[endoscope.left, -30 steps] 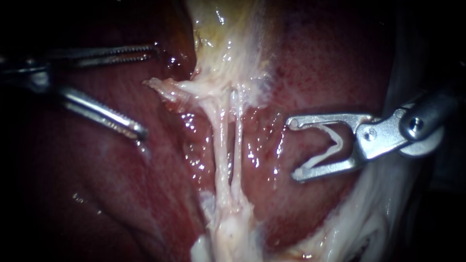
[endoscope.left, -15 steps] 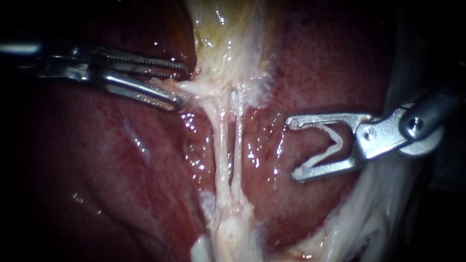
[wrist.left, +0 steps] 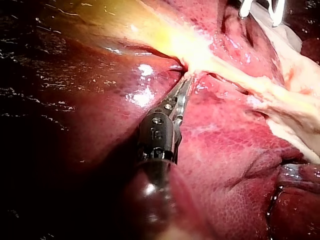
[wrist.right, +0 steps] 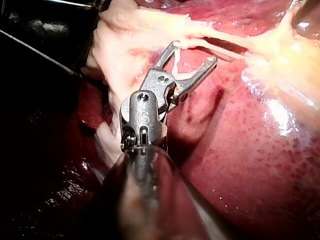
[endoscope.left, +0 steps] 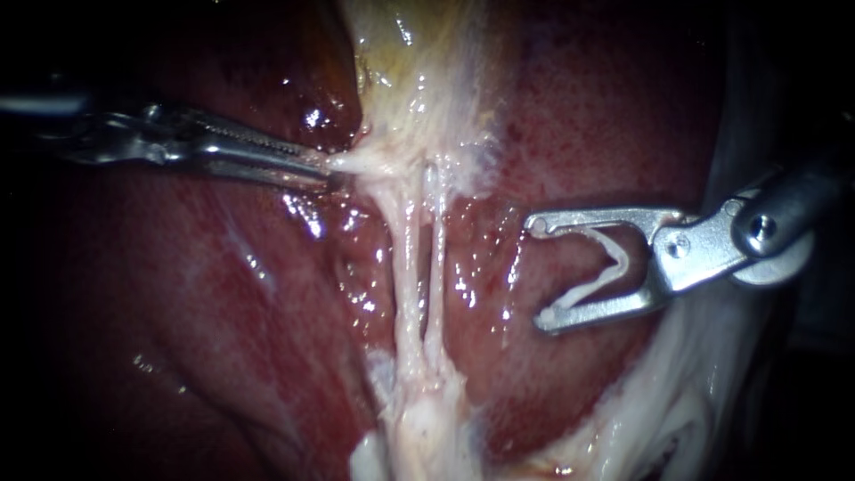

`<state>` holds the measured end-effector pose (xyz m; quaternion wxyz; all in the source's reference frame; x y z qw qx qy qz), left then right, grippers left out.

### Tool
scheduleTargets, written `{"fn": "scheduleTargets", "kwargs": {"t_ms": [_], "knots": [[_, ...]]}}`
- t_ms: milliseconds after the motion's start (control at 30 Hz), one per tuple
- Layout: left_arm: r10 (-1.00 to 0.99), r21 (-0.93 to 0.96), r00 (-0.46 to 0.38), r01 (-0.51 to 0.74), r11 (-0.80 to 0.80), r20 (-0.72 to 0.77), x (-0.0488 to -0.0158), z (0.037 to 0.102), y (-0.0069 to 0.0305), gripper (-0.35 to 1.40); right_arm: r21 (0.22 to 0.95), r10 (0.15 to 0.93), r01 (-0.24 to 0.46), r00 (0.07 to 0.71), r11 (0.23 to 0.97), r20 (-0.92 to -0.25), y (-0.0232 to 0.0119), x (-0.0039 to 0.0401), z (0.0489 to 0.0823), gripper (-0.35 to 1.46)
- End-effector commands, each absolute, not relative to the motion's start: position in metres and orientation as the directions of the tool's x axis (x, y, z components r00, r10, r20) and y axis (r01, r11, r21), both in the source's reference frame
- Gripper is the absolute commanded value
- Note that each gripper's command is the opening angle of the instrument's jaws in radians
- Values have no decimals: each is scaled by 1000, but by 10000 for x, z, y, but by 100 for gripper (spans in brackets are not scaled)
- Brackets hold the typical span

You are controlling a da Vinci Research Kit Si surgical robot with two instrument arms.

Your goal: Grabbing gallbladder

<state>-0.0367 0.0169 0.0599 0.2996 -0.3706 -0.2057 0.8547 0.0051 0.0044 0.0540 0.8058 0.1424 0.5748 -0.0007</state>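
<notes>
Nearest of all is a pale lump (endoscope.left: 419, 423) of soft tissue, low in the middle. The dark red liver (endoscope.left: 223, 321) lies on both sides of it.

From that lump two thin tubes (endoscope.left: 405, 267) run side by side away toward the far end. Nothing is touching them.

To the right of the tubes, and apart from them, waits the right instrument (endoscope.left: 539, 272). Its jaws stand wide apart and carry a small white clip (endoscope.left: 590, 289) between them. The clip looks to touch both jaws. This instrument hangs over the liver and holds no tissue.

A little farther on, the left instrument (endoscope.left: 331, 167) comes in from the left. Its jaws are pressed together and pinch a pale flap. That flap is the low left edge of the gallbladder (endoscope.left: 410, 80), just where the tubes join it. The left wrist view shows the jaw tips at the same pale spot.

Farthest away, the yellow-white gallbladder runs up the middle between the two red sides of the liver.

So the grab looks done, or very nearly done. I think what is left is to keep the pinch tight. A gentle pull to the left would show if the grip is firm.
</notes>
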Motion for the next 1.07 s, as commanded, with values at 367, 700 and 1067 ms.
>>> {"fn": "scheduleTargets", "kwargs": {"t_ms": [367,700,1067], "knots": [[718,-615,-521,-396,-682,-462,-354,549,185,-35,229,162,165,339,959,-927,44,51,540,50],[730,-606,-499,-420,-675,-467,-318,518,207,-35,229,162,165,339,959,-927,44,51,540,50],[731,-605,-496,-423,-675,-469,-321,520,206,-35,229,162,165,339,959,-927,44,51,540,50]]}}
